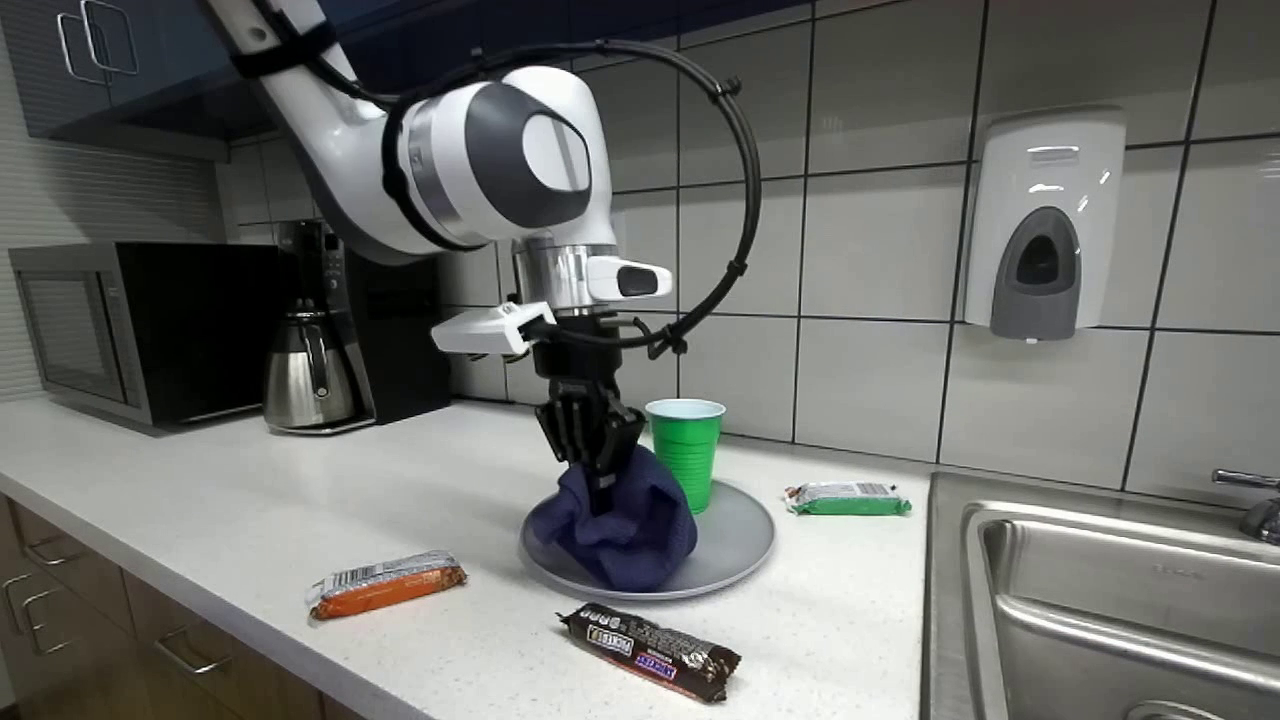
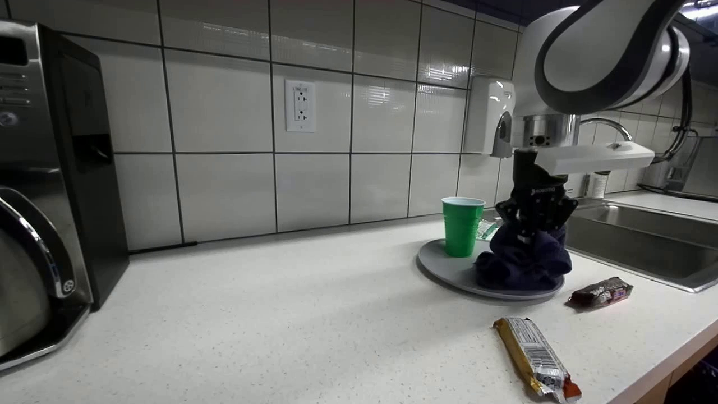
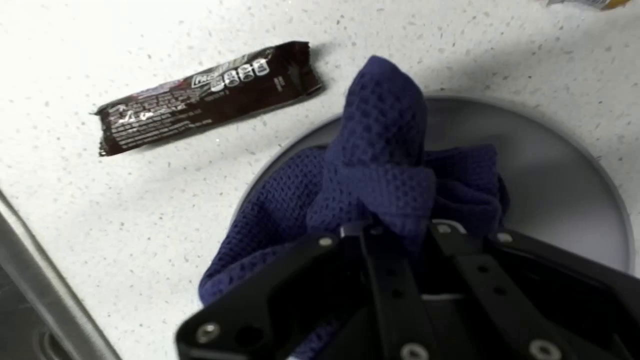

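A dark blue knitted cloth (image 1: pixel 640 545) lies bunched on a grey plate (image 1: pixel 745 540) on the white counter. My gripper (image 1: pixel 601 485) points down into the cloth, and in the wrist view its fingers (image 3: pixel 407 232) are drawn close together with a fold of the cloth (image 3: pixel 382 130) between them. The cloth still rests on the plate. The fingertips are partly hidden in the folds. A green cup (image 1: pixel 687 455) with a pale inside stands upright on the plate, beside the cloth; it also shows in an exterior view (image 2: pixel 462 227).
A dark brown wrapped bar (image 1: pixel 655 650) lies in front of the plate. An orange wrapped bar (image 1: pixel 388 585) and a green one (image 1: pixel 850 499) lie on the counter. A steel sink (image 1: pixel 950 600), coffee machine (image 1: pixel 390 330), microwave (image 1: pixel 190 330) and wall dispenser (image 1: pixel 1045 220) surround the area.
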`<action>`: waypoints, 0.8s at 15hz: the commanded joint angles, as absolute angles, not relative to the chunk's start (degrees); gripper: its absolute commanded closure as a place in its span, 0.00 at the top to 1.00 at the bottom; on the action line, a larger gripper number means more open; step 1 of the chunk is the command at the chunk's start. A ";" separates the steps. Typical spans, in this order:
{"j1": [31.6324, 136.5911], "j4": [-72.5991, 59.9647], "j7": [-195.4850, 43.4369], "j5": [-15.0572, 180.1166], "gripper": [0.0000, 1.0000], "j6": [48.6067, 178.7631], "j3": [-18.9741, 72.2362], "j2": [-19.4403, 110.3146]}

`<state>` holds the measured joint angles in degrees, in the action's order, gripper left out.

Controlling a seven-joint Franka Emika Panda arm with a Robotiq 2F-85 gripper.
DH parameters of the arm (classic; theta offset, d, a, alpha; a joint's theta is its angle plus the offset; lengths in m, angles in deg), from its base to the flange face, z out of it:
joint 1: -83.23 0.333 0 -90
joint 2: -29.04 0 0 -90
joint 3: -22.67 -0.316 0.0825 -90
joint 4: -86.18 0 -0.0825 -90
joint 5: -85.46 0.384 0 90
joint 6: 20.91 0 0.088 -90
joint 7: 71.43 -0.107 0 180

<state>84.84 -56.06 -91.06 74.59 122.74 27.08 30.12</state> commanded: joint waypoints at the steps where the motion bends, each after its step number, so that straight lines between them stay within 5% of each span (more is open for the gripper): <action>1: 83.98 -57.42 -86.23 76.26 0.03 118.47 25.54 23.08; 12: 85.29 -53.20 -81.33 82.17 0.03 117.14 21.68 18.63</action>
<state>85.07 -55.15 -83.12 80.40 119.73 23.06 20.00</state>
